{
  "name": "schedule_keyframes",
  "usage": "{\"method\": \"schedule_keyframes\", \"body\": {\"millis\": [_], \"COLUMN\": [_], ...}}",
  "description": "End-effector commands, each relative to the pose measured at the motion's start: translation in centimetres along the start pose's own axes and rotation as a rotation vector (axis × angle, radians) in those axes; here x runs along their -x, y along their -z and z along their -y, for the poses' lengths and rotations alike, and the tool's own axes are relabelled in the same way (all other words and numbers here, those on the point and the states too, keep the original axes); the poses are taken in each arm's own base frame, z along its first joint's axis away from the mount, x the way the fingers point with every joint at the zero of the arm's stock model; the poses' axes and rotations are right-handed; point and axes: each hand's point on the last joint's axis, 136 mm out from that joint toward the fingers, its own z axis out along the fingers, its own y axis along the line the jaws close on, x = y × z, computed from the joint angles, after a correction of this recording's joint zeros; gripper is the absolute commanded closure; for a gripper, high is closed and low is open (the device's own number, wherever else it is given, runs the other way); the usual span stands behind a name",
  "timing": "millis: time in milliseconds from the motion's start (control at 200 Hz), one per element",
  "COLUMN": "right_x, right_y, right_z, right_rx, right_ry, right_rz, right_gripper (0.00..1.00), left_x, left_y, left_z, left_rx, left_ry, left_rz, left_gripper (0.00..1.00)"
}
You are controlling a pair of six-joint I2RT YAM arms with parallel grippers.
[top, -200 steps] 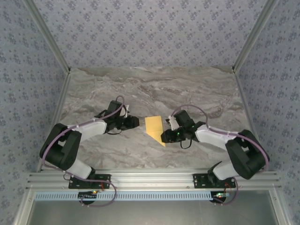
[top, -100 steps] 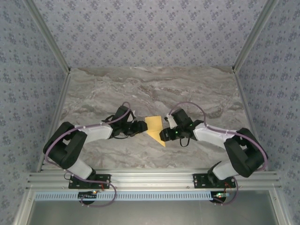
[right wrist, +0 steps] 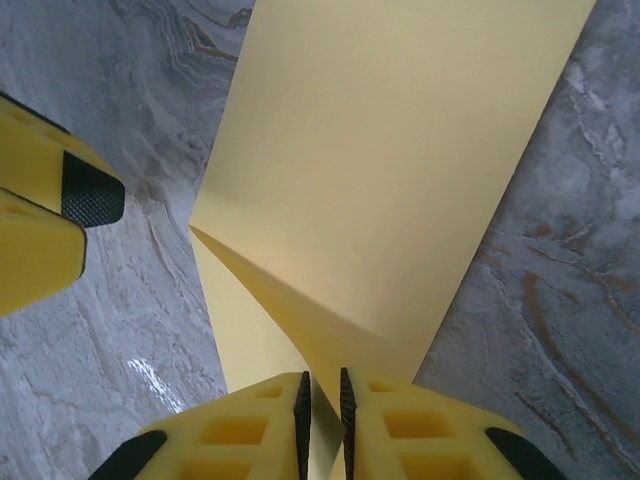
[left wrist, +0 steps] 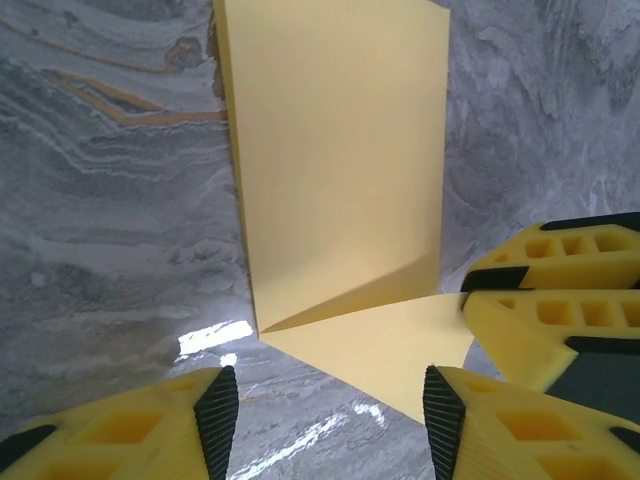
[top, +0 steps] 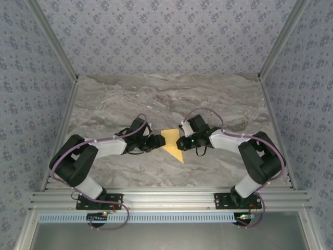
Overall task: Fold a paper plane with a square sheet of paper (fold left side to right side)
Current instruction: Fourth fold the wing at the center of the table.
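The yellow sheet of paper (top: pixel 171 141) lay on the marbled tabletop (top: pixel 156 99). It was folded to a narrow strip, with one end turned into a triangular flap that came to a point on the side nearest the arm bases.

The left tool (left wrist: pixel 330 415) sat at the sheet's left edge, low over the tabletop. Its fingers were spread wide, beside the flap's left edge. Whether either pad touched the paper could not be told.

The right tool (right wrist: pixel 325 405) was at the sheet's right edge. Its fingers were pressed almost together, pinching a raised edge of the sheet between them, and the paper rose off the tabletop there in a shallow slope.

The two tools faced each other across the sheet, close together. In the left wrist view, the right tool's yellow fingertips met the flap's right corner.
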Motion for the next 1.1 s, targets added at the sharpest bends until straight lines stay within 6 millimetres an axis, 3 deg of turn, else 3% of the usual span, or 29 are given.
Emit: {"method": "schedule_keyframes", "body": {"millis": [0, 195, 435, 560, 745, 909, 1094], "right_x": [0.6, 0.4, 0.3, 0.6, 0.9, -0.6, -3.1], "right_y": [0.3, 0.8, 0.7, 1.6, 4.9, 6.3, 4.1], "right_z": [0.2, 1.1, 0.7, 1.0, 1.2, -0.6, -3.0], "right_rx": [-0.011, -0.058, -0.034, -0.07, -0.164, -0.163, -0.181], "right_ry": [0.014, 0.015, 0.009, 0.017, 0.051, 0.122, 0.226], "right_rz": [0.0, 0.002, 0.001, 0.024, 0.113, 0.162, 0.145], "right_gripper": [0.88, 0.89, 0.88, 0.76, 0.56, 0.51, 0.5], "left_x": [0.7, 0.3, 0.3, 0.6, 1.1, 1.2, 1.2], "left_y": [-0.5, -1.2, -2.5, -3.0, -2.7, -2.2, -2.1], "left_z": [1.4, 1.8, 2.9, 4.1, 5.1, 5.6, 5.6], "left_rx": [-0.021, -0.022, -0.051, -0.092, -0.115, -0.12, -0.103], "left_ry": [-0.015, -0.023, -0.024, -0.022, -0.022, -0.009, 0.029], "left_rz": [0.007, -0.012, -0.031, -0.034, -0.024, -0.017, -0.027], "left_gripper": [0.46, 0.45, 0.46, 0.51, 0.58, 0.57, 0.56]}}
